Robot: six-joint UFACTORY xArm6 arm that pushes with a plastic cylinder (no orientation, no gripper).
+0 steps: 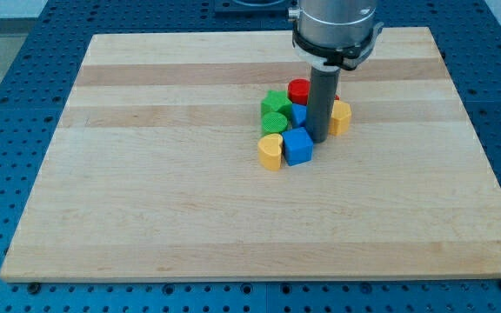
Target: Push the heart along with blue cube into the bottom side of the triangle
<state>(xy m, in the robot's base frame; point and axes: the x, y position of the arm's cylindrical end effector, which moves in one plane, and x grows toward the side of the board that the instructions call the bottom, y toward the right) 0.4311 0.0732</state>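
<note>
A yellow heart (270,150) lies at the view's lower left of a tight cluster, touching the blue cube (297,147) to its right. A blue triangle (299,115) sits just above the cube, partly hidden by my rod. My tip (316,140) rests at the cube's upper right corner, right of the triangle. Whether the tip touches the cube I cannot tell.
Two green blocks (276,111) sit at the cluster's left, one above the other. A red cylinder (299,90) stands at the cluster's top. A yellow block (340,116) is right of the rod. All lie on a wooden board (146,174) on a blue perforated table.
</note>
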